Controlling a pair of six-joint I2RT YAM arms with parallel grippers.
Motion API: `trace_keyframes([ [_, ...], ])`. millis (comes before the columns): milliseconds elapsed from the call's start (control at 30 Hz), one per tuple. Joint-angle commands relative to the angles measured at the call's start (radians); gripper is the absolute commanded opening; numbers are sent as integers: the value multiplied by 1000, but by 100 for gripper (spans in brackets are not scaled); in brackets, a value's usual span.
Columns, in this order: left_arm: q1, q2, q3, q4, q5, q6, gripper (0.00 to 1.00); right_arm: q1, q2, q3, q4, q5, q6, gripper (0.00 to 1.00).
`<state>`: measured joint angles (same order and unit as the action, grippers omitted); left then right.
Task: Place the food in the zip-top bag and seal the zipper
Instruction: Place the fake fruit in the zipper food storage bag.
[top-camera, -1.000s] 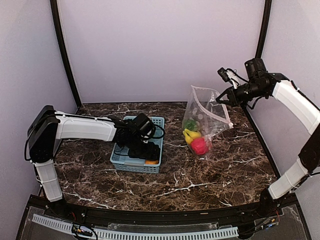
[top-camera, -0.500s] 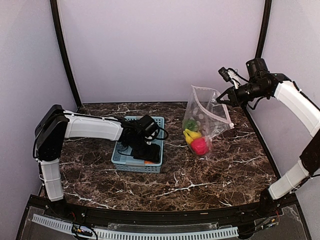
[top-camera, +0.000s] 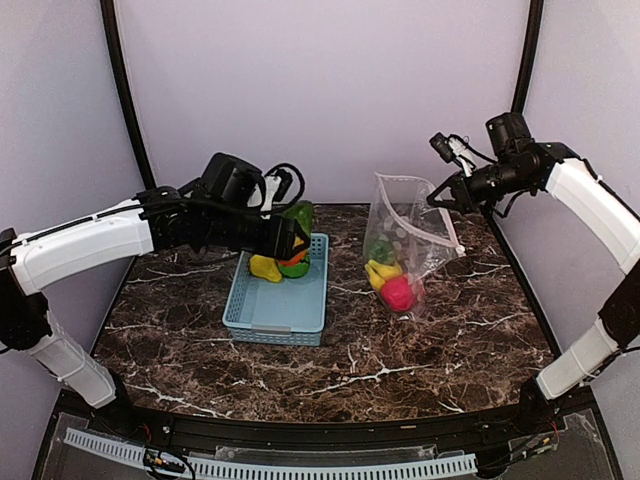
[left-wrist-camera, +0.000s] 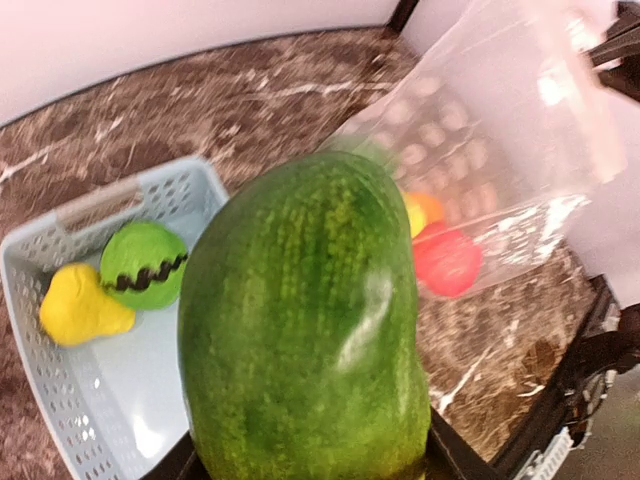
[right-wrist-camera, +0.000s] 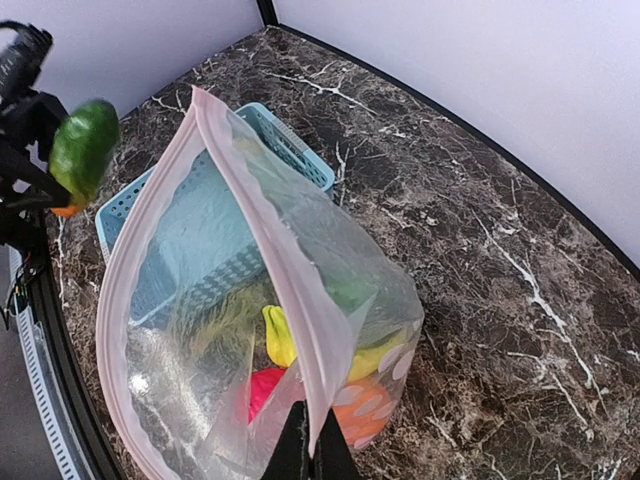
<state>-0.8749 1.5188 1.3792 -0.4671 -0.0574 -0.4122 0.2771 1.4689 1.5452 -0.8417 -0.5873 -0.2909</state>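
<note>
My left gripper (top-camera: 296, 238) is shut on the striped green melon (top-camera: 298, 218) and holds it in the air above the far end of the light blue basket (top-camera: 250, 312). The melon (left-wrist-camera: 310, 330) fills the left wrist view. A yellow pear (left-wrist-camera: 80, 305) and a green ball with a black zigzag (left-wrist-camera: 145, 265) lie in the basket. My right gripper (right-wrist-camera: 312, 455) is shut on the pinkish zipper strip (right-wrist-camera: 270, 230) of the clear bag (top-camera: 405, 235) and holds its mouth open. Inside lie a banana (right-wrist-camera: 278, 325), a pink-red ball (right-wrist-camera: 262, 392), an orange (right-wrist-camera: 375, 412) and a green pepper (right-wrist-camera: 350, 290).
The bag rests on the dark marble table (top-camera: 400, 350) at the right back, a short way right of the basket. Lilac walls and black corner posts (top-camera: 128, 110) close in the back and sides.
My left arm has risen out of the basket with the melon in its gripper and swung up and back. My right gripper and the bag top have shifted slightly left.
</note>
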Motion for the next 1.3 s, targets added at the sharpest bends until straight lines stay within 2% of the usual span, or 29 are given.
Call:
trace_keyframes([
  [0, -11, -37, 64, 266, 206, 60, 51, 27, 37, 85, -43, -14, -24, 0],
  [100, -51, 8, 136, 403, 276, 81, 49, 38, 49, 109, -56, -13, -21, 0],
  [200, -90, 71, 195, 562, 288, 94, 50, 43, 60, 122, -62, -8, -18, 0],
  [367, -118, 237, 347, 679, 337, 52, 50, 46, 96, 202, -126, -40, -6, 0],
  [500, -143, 345, 443, 700, 206, 153, 50, 48, 107, 244, -156, -54, 0, 0],
  [600, -150, 406, 455, 753, 91, 198, 50, 48, 104, 242, -158, -62, 5, 0],
  [833, -151, 508, 521, 780, -51, 275, 52, 48, 95, 242, -160, -73, 15, 0],
  [900, -151, 517, 517, 787, -76, 278, 55, 47, 91, 243, -160, -69, 15, 0],
  [967, -151, 522, 508, 796, -97, 278, 62, 48, 89, 243, -159, -66, 15, 0],
  [1033, -152, 522, 494, 802, -109, 276, 72, 48, 90, 243, -160, -64, 16, 0],
  [1067, -152, 523, 486, 802, -113, 275, 81, 48, 91, 245, -160, -62, 16, 0],
  [1133, -151, 522, 483, 804, -110, 269, 88, 48, 93, 246, -158, -60, 19, 0],
  [1267, -151, 512, 491, 800, -97, 261, 94, 48, 105, 253, -155, -59, 24, 0],
])
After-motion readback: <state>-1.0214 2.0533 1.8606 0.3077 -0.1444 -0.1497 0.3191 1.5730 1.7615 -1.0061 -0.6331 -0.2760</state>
